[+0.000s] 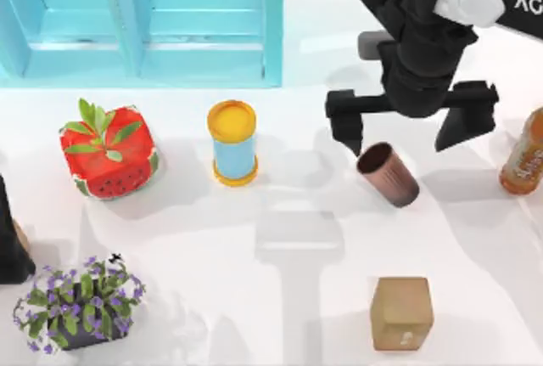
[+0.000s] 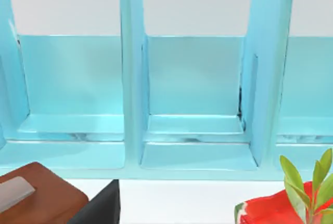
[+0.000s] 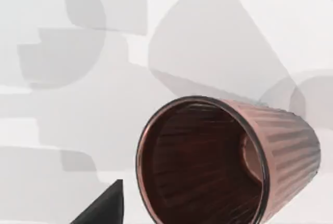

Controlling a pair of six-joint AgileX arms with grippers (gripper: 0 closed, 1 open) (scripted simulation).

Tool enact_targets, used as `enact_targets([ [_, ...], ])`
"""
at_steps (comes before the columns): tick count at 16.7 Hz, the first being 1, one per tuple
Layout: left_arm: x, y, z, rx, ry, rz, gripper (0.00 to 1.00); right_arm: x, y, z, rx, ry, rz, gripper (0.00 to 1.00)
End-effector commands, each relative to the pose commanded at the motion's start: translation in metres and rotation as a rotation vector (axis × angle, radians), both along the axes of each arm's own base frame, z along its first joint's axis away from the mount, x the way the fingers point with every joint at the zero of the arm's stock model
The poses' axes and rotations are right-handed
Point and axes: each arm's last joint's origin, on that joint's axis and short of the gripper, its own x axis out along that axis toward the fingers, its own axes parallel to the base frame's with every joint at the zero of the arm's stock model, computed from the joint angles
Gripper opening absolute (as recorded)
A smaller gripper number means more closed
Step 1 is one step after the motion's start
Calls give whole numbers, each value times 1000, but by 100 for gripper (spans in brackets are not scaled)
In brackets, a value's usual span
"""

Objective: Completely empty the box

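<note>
2 spread fingers of right gripper (image 1: pixel 399 134) hover over tipped cup (image 1: pixel 389 175); wrist cam shows ribbed inside.

Rendered simulation, plain white table (image 1: pixel 280 298)

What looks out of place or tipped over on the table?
The brown cup lies on its side below the open right gripper, its mouth open sideways. The yellow-lidded can stands upright.

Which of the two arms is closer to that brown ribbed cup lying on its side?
Right. The right gripper hangs open just above the brown cup; the left gripper sits far off at the table's left edge.
</note>
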Motion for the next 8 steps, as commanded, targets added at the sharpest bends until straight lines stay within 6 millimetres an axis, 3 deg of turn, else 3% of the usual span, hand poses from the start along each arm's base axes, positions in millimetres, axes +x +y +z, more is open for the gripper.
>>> enact_targets([
  [3,0,0,0,0,0,0,100,-3,7,32,11,-16,24,100],
  [8,0,0,0,0,0,0,100,-3,-27,61,-48,86,-68,100],
])
